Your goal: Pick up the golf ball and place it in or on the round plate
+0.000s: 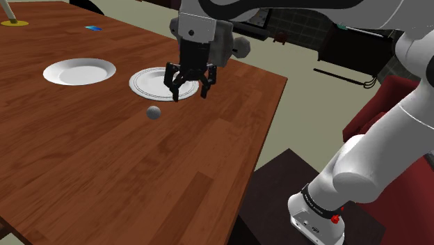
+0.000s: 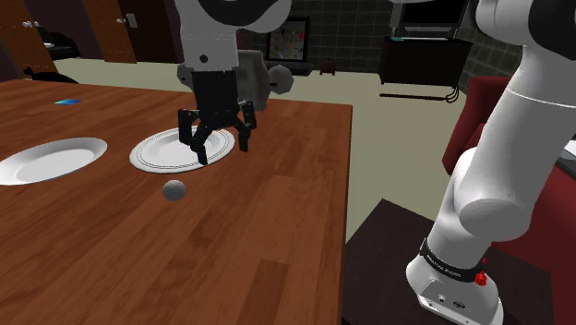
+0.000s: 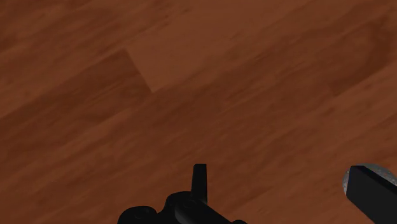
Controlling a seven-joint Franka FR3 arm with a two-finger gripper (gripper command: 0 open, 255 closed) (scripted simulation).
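Grey golf ball (image 1: 154,112) rests free on wooden table (image 1: 104,167); gripper (image 1: 190,94) hovers nearby, spread wide, empty. Approach step: centre over ball, then descend.

Table (image 1: 104,160): reddish-brown wood, planked grain, broad top.
Small flat blue item (image 1: 92,28): lies on the table, toward its far side.
Yellow-based item (image 1: 14,23): stands at the table's far corner, cut by the frame edge; kind cannot be told.
Red upholstered seat (image 1: 379,115): on the floor off the table's long side.
Dark low cabinet (image 2: 420,60): well beyond the table's far end.
Pale floor (image 2: 388,148): between the table and the cabinet.
Framed picture (image 2: 288,39): on the wall past the table.
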